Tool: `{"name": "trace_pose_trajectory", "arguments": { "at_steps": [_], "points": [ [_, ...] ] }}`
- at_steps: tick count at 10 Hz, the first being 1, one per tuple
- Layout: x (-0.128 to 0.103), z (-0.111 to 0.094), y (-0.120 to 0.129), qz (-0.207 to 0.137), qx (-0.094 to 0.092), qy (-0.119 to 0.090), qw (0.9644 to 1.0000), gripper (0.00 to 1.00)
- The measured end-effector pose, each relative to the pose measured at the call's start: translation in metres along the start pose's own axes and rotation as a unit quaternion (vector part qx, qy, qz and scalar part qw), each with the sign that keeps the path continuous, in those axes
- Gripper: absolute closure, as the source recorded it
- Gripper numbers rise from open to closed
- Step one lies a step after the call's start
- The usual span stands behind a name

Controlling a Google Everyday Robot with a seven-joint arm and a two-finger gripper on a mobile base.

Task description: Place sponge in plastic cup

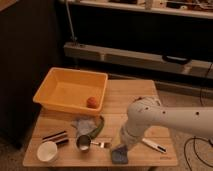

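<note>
The blue-grey block above the table near its front edge, right of centre, is part of my gripper. My gripper (120, 148) points down, at the end of the white arm (150, 120) that reaches in from the right; it is in the air, well above the table. The plastic cup (47, 151) is white and stands upright at the front left corner, well to the left of the gripper.
An orange bin (55, 85) with an orange ball (92, 102) stands at the back left. A metal cup (83, 142), a grey cloth (81, 125), a green item (98, 127), dark bars (55, 136) and a white pen (154, 145) lie on the wooden table (135, 92).
</note>
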Motion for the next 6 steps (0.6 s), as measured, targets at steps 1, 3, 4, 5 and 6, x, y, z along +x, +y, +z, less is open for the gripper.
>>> {"name": "trace_pose_trajectory", "arguments": {
  "at_steps": [1, 3, 4, 5, 6],
  "points": [
    [-0.0042, 0.0014, 0.0009, -0.002, 0.0, -0.001, 1.0, 1.0],
    [-0.009, 0.0026, 0.0026, -0.009, 0.005, -0.003, 0.9999, 0.99],
    [-0.0088, 0.0033, 0.0029, -0.012, 0.009, -0.002, 0.9999, 0.96],
    [-0.0084, 0.0043, 0.0025, -0.013, 0.013, 0.0, 0.9998, 0.85],
    [-0.0074, 0.0061, 0.0021, -0.016, 0.016, 0.002, 0.9997, 0.73]
  ]
}}
